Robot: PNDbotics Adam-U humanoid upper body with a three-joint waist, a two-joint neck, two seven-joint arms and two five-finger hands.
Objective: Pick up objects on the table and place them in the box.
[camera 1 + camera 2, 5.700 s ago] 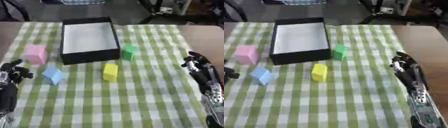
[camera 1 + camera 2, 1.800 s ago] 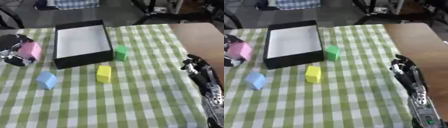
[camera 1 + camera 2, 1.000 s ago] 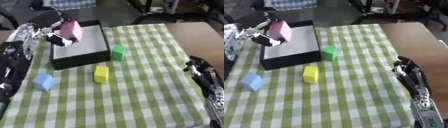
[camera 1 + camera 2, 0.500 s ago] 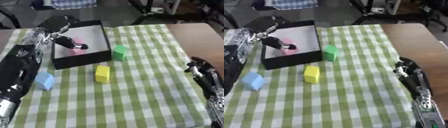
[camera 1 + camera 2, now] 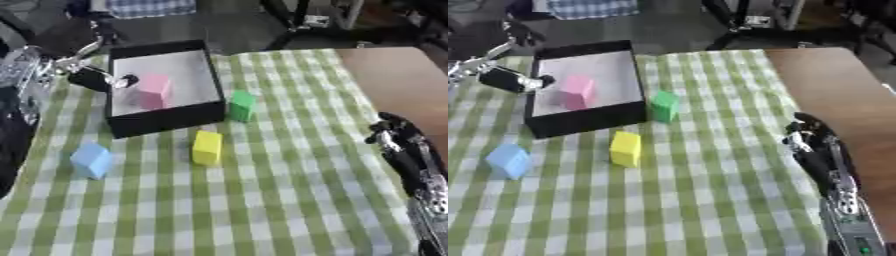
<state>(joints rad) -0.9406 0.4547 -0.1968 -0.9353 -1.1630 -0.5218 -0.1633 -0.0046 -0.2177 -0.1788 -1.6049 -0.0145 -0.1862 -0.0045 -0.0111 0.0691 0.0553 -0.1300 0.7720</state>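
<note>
A pink block (image 5: pixel 154 90) stands inside the black box (image 5: pixel 166 120), on its white floor. My left hand (image 5: pixel 83 65) hovers over the box's left wall with its fingers spread, just left of the pink block and apart from it. On the checked cloth lie a green block (image 5: pixel 241 105) right of the box, a yellow block (image 5: pixel 207 147) in front of it, and a blue block (image 5: pixel 92 160) at the left. My right hand (image 5: pixel 394 136) hovers at the right edge with relaxed fingers, holding nothing.
The green-and-white checked cloth (image 5: pixel 289 200) covers most of the table; bare brown tabletop (image 5: pixel 394 80) shows at the far right. Chair legs and dark clutter stand beyond the far edge.
My left hand carried the pink block from the cloth's left side up over the box, set it inside and let go. The head camera also shifted.
</note>
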